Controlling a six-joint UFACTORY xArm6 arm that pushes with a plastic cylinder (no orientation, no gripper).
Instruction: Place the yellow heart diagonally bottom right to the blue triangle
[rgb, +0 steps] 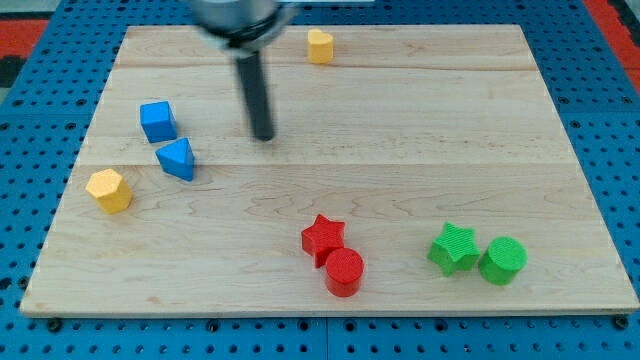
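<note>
Red cylinder (344, 272) sits lowest, touching the red star (322, 236). My tip (263, 136) is right of the blue triangle (177, 159); the rod's top is blurry. Up top sits the yellow heart (319, 46), far away.

my tip (264, 136) sits right of the triangle (177, 159); the heart (320, 46) lies toward the view's top.
</note>
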